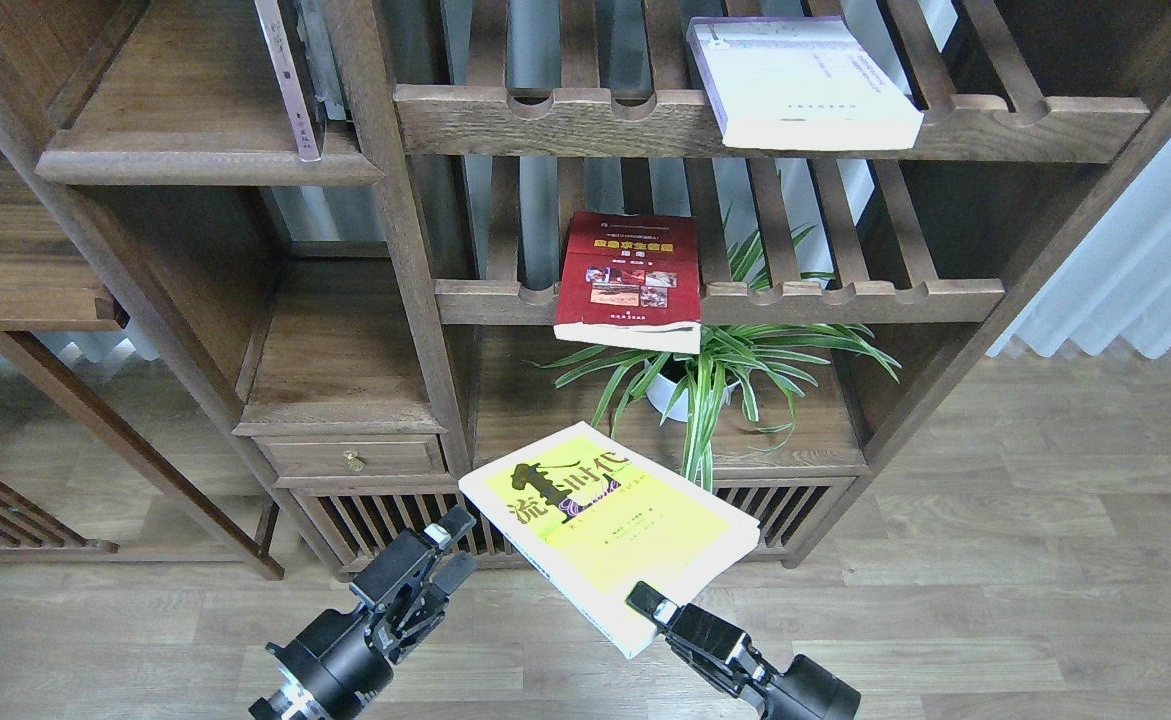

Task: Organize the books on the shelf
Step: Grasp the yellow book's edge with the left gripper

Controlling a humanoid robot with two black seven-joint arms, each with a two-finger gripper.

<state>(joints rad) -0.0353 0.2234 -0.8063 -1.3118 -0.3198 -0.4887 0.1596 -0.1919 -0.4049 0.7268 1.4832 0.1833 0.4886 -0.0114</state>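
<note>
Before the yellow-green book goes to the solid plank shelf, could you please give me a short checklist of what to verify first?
1. Right gripper clamps the near edge of the yellow-green paperback with black characters: ok.
2. Left gripper clear of that book: ok, beside it, apart.
3. Book level: not ok, tilted.
4. Free space on the dark brown solid plank shelf: ok, right of centre a thin purplish-spined book stands.
5. Grip firmness: cannot tell.

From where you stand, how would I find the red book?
Start at the dark brown wooden bookcase and find its two slatted racks with scalloped front rails. The red-covered paperback with small photos lies flat on the lower rack, above the green spider plant in a white pot. It alone is red, overhanging the rail.
</note>
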